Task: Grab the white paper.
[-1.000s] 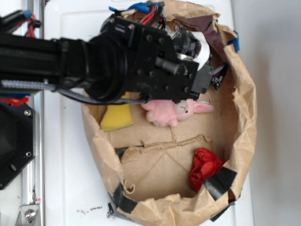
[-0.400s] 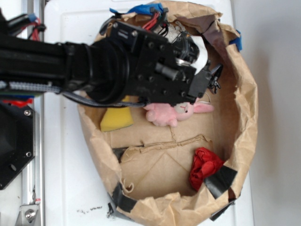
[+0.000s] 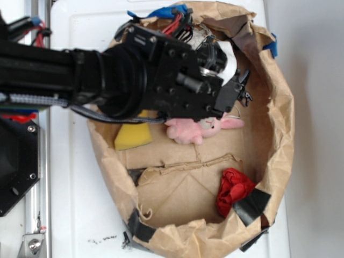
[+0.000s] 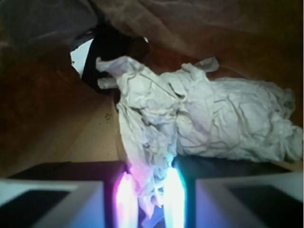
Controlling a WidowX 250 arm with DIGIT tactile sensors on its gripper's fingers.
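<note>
The white paper (image 4: 204,121) is a crumpled off-white wad lying against the brown bag wall in the wrist view. One fold of it hangs down between my gripper's (image 4: 149,199) glowing fingers, which are shut on it. In the exterior view my gripper (image 3: 240,88) sits inside the top of the paper bag, just above the pink bunny. There the black arm hides nearly all of the paper.
The brown paper bag (image 3: 280,134) walls surround the work area. Inside it lie a pink plush bunny (image 3: 196,130), a yellow sponge (image 3: 132,135) and a red cloth (image 3: 234,191). Black tape patches (image 3: 251,207) mark the bag's lower rim.
The arm and gripper have barely moved inside the bag. The bag's left wall has moved a little.
</note>
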